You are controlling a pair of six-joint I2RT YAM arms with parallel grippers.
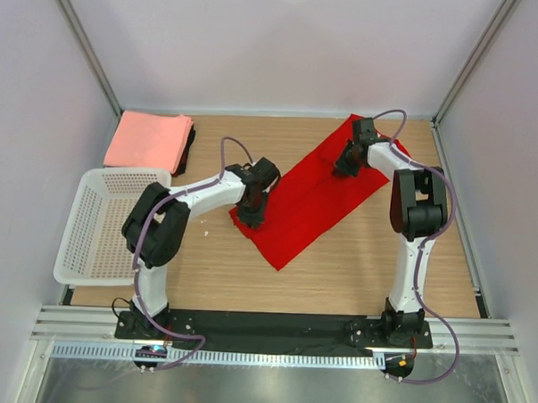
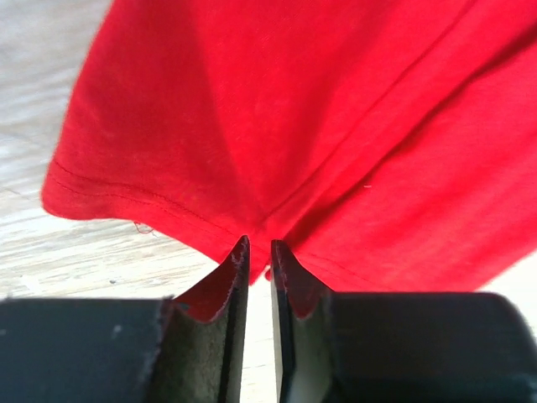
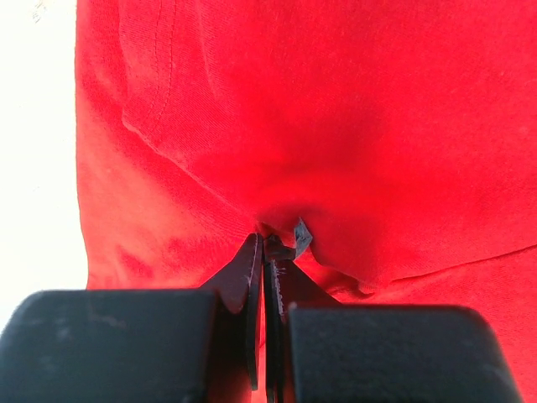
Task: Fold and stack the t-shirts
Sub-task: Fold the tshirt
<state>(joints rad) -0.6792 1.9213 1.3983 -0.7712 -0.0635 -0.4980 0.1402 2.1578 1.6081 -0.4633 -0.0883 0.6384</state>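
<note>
**Inspector:** Red t-shirt, position?
**Assistant:** Laid out as a long band on the wooden table. Set diagonally, from near the middle to the far right corner. Plain and bright throughout.

**Inspector:** Left gripper?
**Assistant:** Down on the near-left end of the band. Nipped onto the cloth just by the stitched hem. Viewed from the wrist: fingertips almost together, with creases fanning out from the pinch. Slim gap further back between the pads.

**Inspector:** Right gripper?
**Assistant:** Down on the far right end, opposite the left. Clamped fully shut on a bunched fold, with cloth puckered around the fingertips.

**Inspector:** Lifted or flat at the two pinches?
**Assistant:** Cannot tell at either. Flat on the table everywhere between them.

**Inspector:** Other shirts?
**Assistant:** Stacked in the far left corner, well apart from the red one. Salmon-pink folded shirts on top, squared up. Dark shirt underneath, visible only along the stack's right edge.

**Inspector:** Anything further to note?
**Assistant:** White mesh basket at the left edge of the table. Placed just in front of the stack and beside the left arm's elbow. Open at the top and empty.
</note>
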